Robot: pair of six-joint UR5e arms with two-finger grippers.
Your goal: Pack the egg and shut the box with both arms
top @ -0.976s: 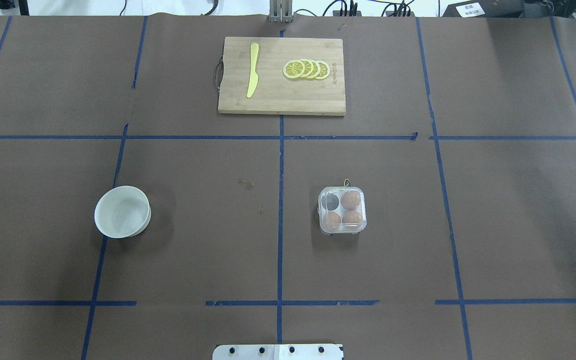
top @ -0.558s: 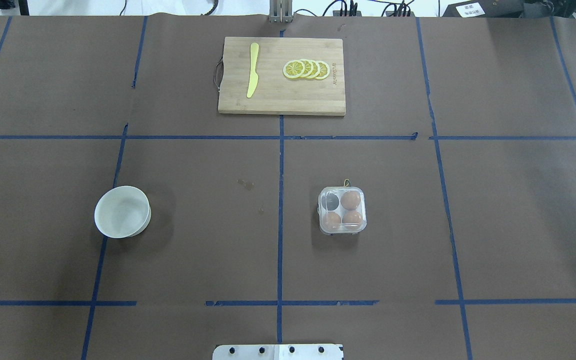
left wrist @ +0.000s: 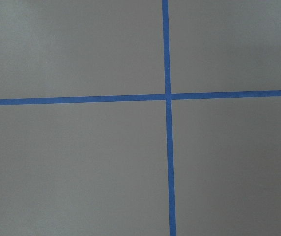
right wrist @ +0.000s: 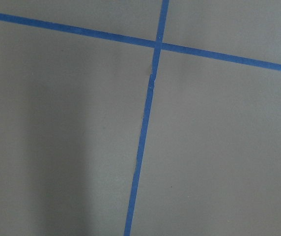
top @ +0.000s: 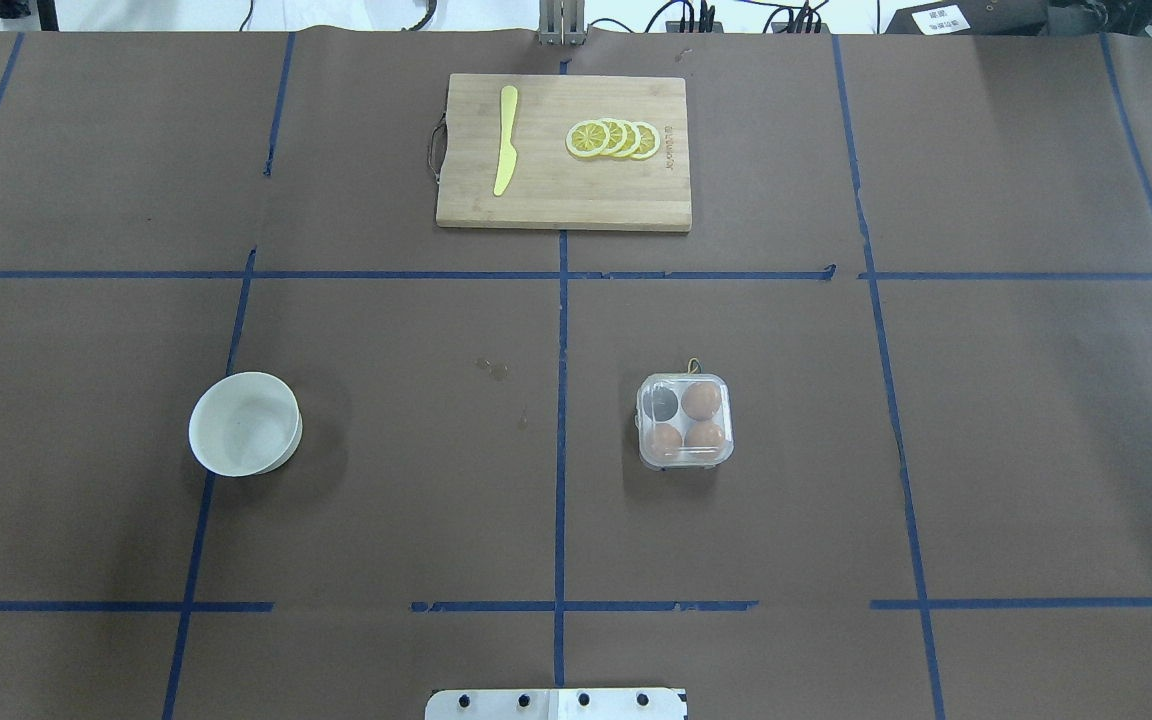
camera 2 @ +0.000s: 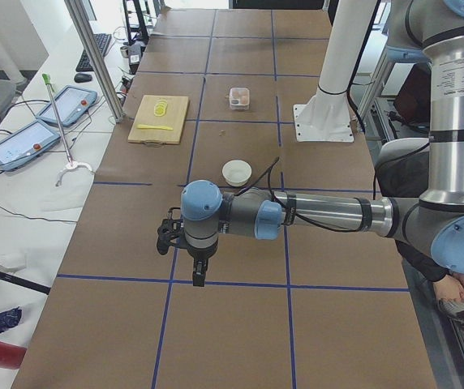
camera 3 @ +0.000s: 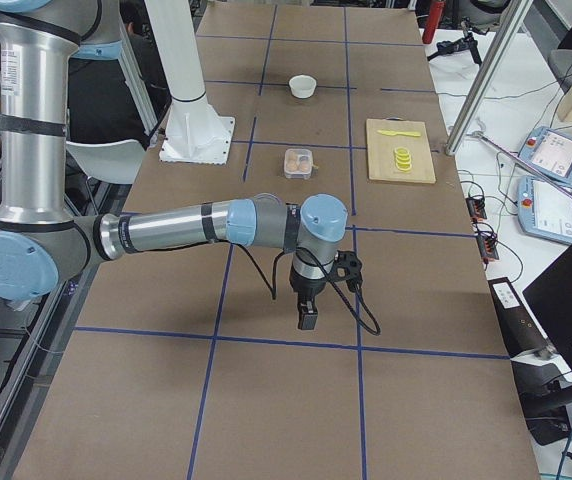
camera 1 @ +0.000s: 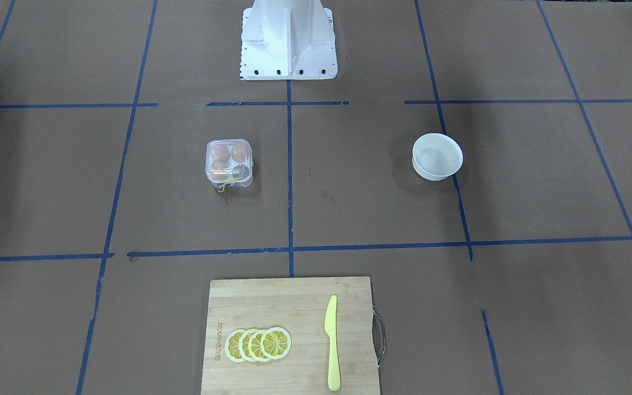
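Note:
The clear plastic box (top: 685, 421) stands right of the table's middle, with its lid down as far as I can tell and a yellow string at its far side. Three orange-brown eggs lie in its cells, one of them at the far right (top: 702, 400); the far left cell looks dark and empty. The box also shows in the front view (camera 1: 229, 161). My left gripper (camera 2: 198, 271) shows only in the exterior left view, high over bare table far from the box; I cannot tell its state. My right gripper (camera 3: 307, 315) shows only in the exterior right view, likewise far off.
An empty white bowl (top: 245, 424) stands left of the middle. A wooden cutting board (top: 563, 200) at the far edge carries a yellow knife (top: 505, 140) and lemon slices (top: 613, 138). The white pedestal (camera 1: 288, 38) stands at the robot's side.

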